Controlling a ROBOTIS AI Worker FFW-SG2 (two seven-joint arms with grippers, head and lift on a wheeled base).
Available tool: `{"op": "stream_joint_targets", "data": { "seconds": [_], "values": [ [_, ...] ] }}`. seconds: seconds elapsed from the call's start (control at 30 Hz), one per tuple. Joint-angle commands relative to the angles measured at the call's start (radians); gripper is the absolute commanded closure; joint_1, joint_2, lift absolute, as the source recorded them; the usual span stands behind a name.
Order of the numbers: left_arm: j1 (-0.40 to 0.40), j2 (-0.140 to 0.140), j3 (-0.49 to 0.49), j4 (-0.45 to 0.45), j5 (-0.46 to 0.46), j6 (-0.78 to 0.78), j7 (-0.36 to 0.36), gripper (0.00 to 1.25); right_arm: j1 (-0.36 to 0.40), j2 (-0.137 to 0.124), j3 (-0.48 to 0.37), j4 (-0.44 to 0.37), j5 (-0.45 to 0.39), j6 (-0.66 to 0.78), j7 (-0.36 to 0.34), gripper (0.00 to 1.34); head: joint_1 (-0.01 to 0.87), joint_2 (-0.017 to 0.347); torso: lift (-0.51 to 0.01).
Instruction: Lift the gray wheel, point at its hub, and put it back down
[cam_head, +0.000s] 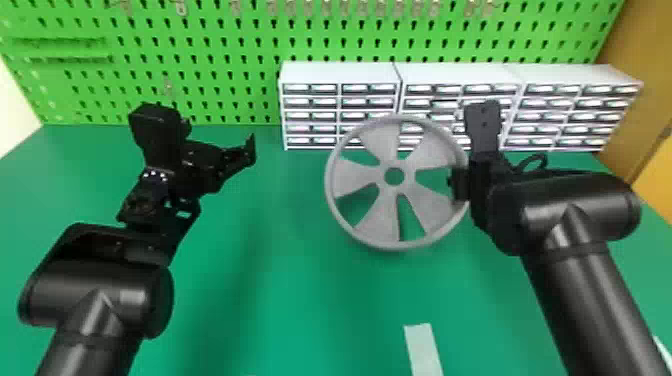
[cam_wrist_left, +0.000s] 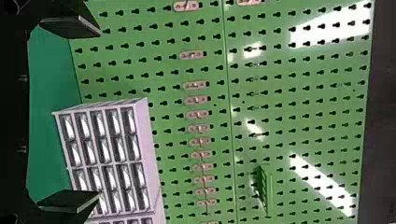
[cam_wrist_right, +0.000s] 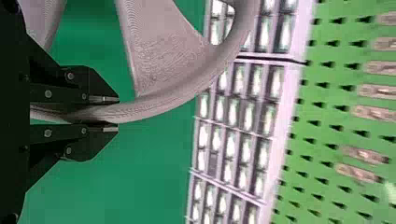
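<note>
I saw the black right gripper (cam_head: 458, 184) pinching the round gray spoked plastic wheel (cam_head: 381, 222) by its rim over the flat green tabletop (cam_head: 300, 310); the black left gripper (cam_head: 220, 137) hung spread.

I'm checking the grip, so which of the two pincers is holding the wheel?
The right pincer: it is clamped on the gray wheel by its rim; the left pincer is open and empty.
</note>
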Motion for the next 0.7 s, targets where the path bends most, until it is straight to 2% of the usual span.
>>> {"op": "stream_joint_targets", "data": {
  "seconds": [0.0, 0.27, 0.4, 0.67],
  "values": [
    [0.014, 0.005, 0.000, -0.002, 0.000, 0.009, -0.006, 0.07, 0.004, -0.002, 0.003, -0.003, 0.030, -0.109, 0.000, 1.18, 0.692, 0.048, -0.088],
    [0.027, 0.007, 0.001, -0.006, -0.002, 0.018, -0.014, 0.07, -0.008, -0.005, 0.013, -0.001, 0.076, -0.270, 0.000, 1.18, 0.692, 0.048, -0.088],
    [0.030, 0.010, 0.001, -0.008, -0.003, 0.020, -0.023, 0.07, -0.016, -0.004, 0.012, 0.014, 0.071, -0.362, -0.002, 1.33, 0.692, 0.048, -0.088],
    [0.045, 0.010, 0.014, -0.020, -0.008, 0.027, -0.040, 0.07, -0.036, -0.005, 0.030, 0.055, 0.071, -0.555, -0.002, 1.33, 0.692, 0.048, -0.088]
  ]
}}
